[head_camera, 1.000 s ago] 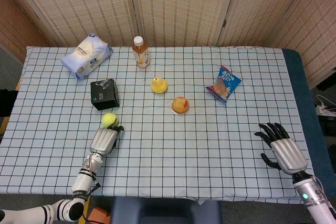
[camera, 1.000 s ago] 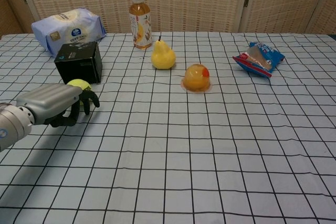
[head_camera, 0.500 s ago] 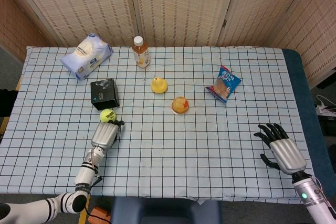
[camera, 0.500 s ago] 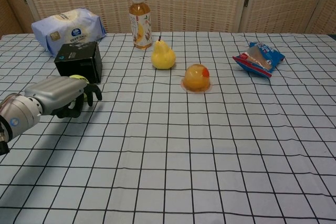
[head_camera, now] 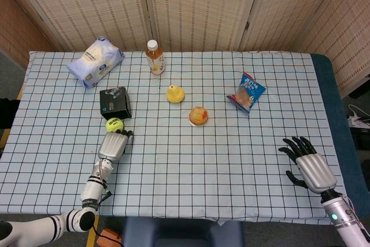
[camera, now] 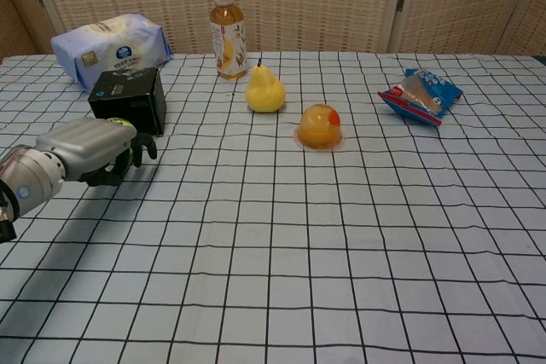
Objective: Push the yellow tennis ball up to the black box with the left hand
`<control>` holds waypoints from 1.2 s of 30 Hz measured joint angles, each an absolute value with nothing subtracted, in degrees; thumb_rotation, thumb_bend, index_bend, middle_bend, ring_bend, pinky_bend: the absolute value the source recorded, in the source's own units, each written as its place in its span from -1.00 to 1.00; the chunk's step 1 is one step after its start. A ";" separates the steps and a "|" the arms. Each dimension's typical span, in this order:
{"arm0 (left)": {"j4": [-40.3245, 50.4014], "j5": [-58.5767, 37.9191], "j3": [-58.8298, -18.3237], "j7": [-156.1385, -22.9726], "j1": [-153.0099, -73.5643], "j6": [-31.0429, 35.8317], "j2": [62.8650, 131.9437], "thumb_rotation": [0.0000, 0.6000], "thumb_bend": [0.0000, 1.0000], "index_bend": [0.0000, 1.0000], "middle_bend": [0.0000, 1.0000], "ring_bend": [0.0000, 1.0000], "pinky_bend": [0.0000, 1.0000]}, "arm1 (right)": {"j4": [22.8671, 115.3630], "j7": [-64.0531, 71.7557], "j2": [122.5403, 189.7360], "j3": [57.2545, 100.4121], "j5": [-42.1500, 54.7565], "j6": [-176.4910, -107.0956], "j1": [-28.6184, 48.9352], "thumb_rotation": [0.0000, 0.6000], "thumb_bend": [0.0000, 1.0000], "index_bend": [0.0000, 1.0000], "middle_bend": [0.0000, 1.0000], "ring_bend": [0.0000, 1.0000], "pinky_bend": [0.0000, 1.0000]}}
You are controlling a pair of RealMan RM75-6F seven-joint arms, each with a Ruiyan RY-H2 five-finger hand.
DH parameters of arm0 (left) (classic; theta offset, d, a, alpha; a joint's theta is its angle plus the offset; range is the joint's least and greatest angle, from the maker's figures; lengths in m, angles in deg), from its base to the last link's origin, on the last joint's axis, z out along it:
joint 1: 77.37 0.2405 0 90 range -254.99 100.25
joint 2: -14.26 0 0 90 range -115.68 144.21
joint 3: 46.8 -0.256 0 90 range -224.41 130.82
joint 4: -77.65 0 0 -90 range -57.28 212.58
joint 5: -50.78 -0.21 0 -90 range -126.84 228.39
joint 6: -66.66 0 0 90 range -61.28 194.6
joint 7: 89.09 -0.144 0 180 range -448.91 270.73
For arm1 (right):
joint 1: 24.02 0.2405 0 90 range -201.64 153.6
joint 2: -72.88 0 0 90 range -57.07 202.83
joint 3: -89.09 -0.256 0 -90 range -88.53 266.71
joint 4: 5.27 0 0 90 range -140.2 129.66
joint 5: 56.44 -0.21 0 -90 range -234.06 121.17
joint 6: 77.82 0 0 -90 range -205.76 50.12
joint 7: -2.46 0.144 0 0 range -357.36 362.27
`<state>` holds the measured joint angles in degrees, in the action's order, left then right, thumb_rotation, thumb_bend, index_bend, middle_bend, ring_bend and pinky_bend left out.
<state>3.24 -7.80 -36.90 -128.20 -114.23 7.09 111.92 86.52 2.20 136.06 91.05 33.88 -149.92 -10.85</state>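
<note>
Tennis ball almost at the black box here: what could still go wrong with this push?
1. The tennis ball sits roughly centred at the near face of the black box, but a crooked push may still roll it past the box's side.
2. The left hand is right behind the ball; pressing on could shove the box itself.
3. In the chest view the hand hides nearly all of the ball, so contact with the box is hard to judge there.
</note>
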 measured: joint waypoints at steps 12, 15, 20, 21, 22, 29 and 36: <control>2.91 -5.49 -37.38 -137.05 -114.95 2.27 112.16 1.00 1.00 -0.32 -0.33 -0.38 -0.13 | 86.62 2.22 136.00 91.29 34.29 -150.00 -10.86 1.00 -0.42 -0.53 -0.85 -0.96 -1.00; 3.39 -5.11 -37.44 -138.26 -115.15 1.72 112.57 1.00 0.96 -0.32 -0.33 -0.38 -0.13 | 86.60 2.30 135.98 91.30 34.29 -149.96 -10.83 1.00 -0.42 -0.53 -0.85 -0.96 -1.00; 4.18 -4.35 -37.39 -139.27 -115.52 1.39 113.22 1.00 0.83 -0.38 -0.41 -0.44 -0.36 | 86.56 2.27 136.00 91.38 34.34 -149.83 -10.78 1.00 -0.42 -0.53 -0.85 -0.96 -1.00; 4.12 -4.08 -37.30 -139.19 -115.54 1.49 113.25 1.00 0.82 -0.43 -0.46 -0.50 -0.40 | 86.56 2.26 136.00 91.39 34.34 -149.81 -10.78 1.00 -0.42 -0.53 -0.85 -0.96 -1.00; 4.03 -3.81 -37.22 -139.12 -115.58 1.67 113.25 1.00 0.80 -0.46 -0.49 -0.54 -0.41 | 86.56 2.26 136.01 91.40 34.32 -149.77 -10.76 1.00 -0.42 -0.53 -0.85 -0.96 -1.00; 3.85 -1.40 -36.77 -138.41 -116.03 3.77 113.04 1.00 0.61 -0.62 -0.64 -0.68 -0.42 | 86.55 2.31 136.01 91.42 34.35 -149.83 -10.77 1.00 -0.42 -0.53 -0.85 -0.96 -1.00; 5.07 -0.90 -36.80 -137.38 -116.56 4.81 113.45 1.00 0.38 -0.64 -0.69 -0.75 -0.48 | 86.47 2.28 136.06 91.42 34.25 -149.69 -10.72 1.00 -0.42 -0.53 -0.85 -0.96 -1.00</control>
